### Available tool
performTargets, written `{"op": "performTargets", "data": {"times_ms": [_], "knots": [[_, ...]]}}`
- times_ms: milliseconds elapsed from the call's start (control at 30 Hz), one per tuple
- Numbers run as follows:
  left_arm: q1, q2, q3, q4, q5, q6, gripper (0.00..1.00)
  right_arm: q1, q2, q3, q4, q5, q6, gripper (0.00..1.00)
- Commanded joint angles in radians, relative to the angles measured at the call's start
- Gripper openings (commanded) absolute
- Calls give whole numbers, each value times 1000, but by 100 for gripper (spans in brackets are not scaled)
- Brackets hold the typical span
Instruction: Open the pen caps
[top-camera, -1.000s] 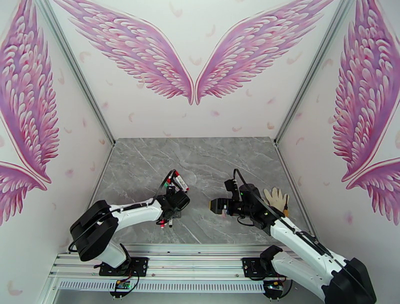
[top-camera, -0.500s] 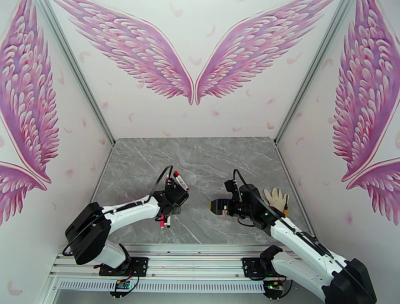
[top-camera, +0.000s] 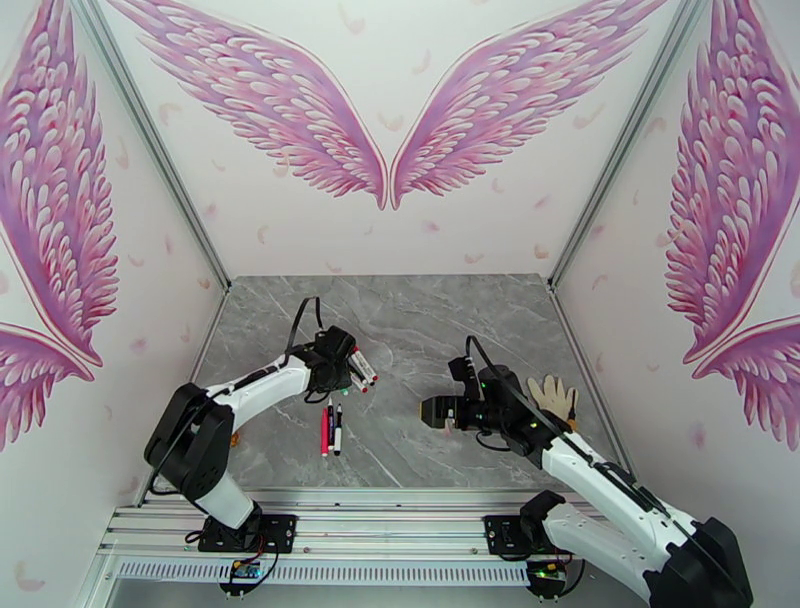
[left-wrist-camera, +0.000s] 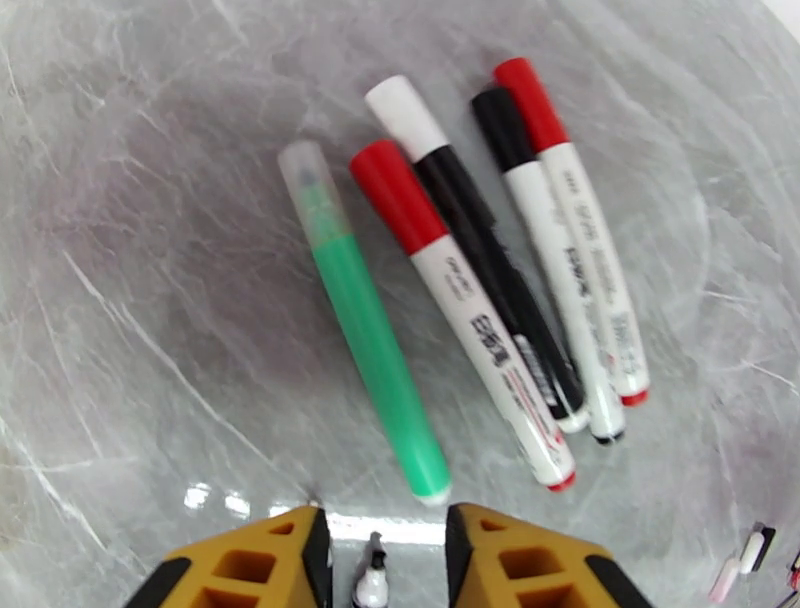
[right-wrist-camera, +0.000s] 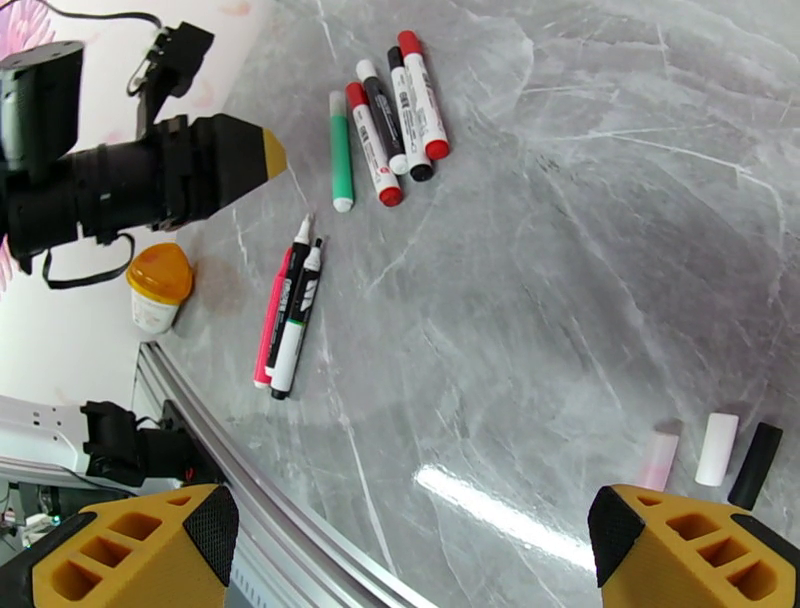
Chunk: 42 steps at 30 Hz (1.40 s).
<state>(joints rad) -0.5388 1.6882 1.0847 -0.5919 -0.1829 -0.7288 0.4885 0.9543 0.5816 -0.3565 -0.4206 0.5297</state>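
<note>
— Surface and room?
— Grey marbled table (top-camera: 450, 320); white walls bearing a pink wing mural (top-camera: 280, 100); metal rail (top-camera: 400, 520) along the near edge; beige glove (top-camera: 553, 395) at far right; orange-lidded pot (right-wrist-camera: 160, 285) at near left.
— Pens?
— Five capped pens (left-wrist-camera: 470, 320) side by side, left of centre; three uncapped pens (right-wrist-camera: 290, 320) together, nearer the rail.
— Grippers?
— Both empty: left gripper (left-wrist-camera: 385, 520), fingers apart, close by the capped pens; right gripper (right-wrist-camera: 405, 510), spread wide over bare table, with three loose pen caps (right-wrist-camera: 716, 448), pink, white and black, in a row beside it.
</note>
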Motion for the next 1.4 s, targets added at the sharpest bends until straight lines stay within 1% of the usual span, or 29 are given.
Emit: {"op": "performTargets", "data": {"times_ms": [0,267,467,633,700,1033,1367], "knots": [[22,55,49,46,45,14,40,10,-15,33,-30,21,-19,99],[40,144,118,61,21,6,43,11,66,92,-28,6,-33,99],[41,209,140,54,5,6,43,10,36,99,-45,24,-31,99],[45,249,143,60,8,0,43,11,41,109,-59,31,-43,99],[48,259,144,64,13,-1,42,12,47,110,-58,32,-42,99],[62,279,144,85,42,-2,30,12,62,99,-39,37,-35,99],[77,301,151,92,54,-10,30,12,27,89,-62,52,-34,99]]}}
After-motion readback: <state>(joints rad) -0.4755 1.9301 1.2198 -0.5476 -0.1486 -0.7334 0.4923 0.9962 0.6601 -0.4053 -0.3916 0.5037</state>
